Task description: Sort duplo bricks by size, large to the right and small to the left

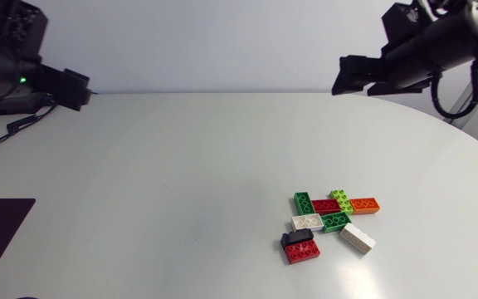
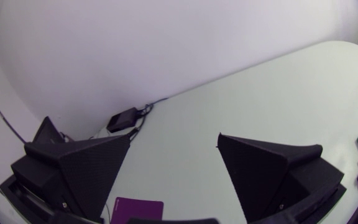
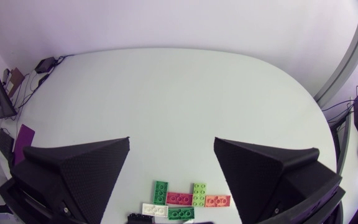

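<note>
Bricks (image 3: 179, 198) lie clustered well below the right gripper (image 3: 172, 140), which gapes wide and empty.

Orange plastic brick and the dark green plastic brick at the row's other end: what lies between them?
A red plastic brick and a lime-green plastic brick lie there, clear in the head view.

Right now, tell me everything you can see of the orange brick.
The orange brick is an oblong block of what looks like smooth plastic, lying flat on the white table with its hollow underside up. Of all the bricks it lies furthest to my right. One short end appears to meet the lime-green brick; nothing else touches it.
</note>
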Robot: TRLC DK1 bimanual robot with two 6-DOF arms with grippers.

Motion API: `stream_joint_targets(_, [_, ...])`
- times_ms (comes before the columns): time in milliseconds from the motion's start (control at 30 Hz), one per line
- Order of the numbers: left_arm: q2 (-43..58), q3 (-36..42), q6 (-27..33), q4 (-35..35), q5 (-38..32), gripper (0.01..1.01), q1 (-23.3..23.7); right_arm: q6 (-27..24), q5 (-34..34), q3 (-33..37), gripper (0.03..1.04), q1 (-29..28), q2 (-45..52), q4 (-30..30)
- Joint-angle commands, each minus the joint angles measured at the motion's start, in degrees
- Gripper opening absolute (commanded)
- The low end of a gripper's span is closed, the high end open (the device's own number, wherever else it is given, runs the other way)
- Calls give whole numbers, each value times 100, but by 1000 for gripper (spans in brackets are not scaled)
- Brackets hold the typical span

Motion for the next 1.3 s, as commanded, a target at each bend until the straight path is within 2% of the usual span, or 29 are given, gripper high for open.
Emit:
stream_joint_targets(0, [-545,-529,284,383,-319,982,179,271,85,-308,1003,-29,-323,-119])
stream_joint_targets(167, [-1380,-934,381,717,-521,982,742,535,137,-818,1002,-2,-886,-75])
stream_joint_targets(300, [-2145,-1470,504,990,-521,982,953,702,164,-1249,1002,94,-1220,48])
stream_joint_targets(467, [-3217,-2190,557,1227,-486,980,1261,755,331,-1899,1002,261,-1782,426])
stream_joint_targets(533, [-3604,-2331,513,1227,-460,982,1551,755,445,-2189,1002,305,-2028,654])
stream_joint_targets(633, [-3991,-2560,398,1218,-38,980,1586,720,621,-2638,1002,349,-2406,1032])
stream_joint_targets(733, [-4131,-2894,284,1306,243,980,1436,640,823,-3103,1002,349,-2749,1419])
stream_joint_targets(900, [-4351,-3641,267,1842,340,980,733,350,990,-3798,1002,349,-3092,2060])
stream_joint_targets(1000, [-4421,-4124,249,2203,437,980,434,192,1069,-4290,1002,332,-3285,2737])
stream_joint_targets(1267, [-4694,-5144,161,2502,964,980,136,-98,1122,-4940,1002,209,-3329,3528])
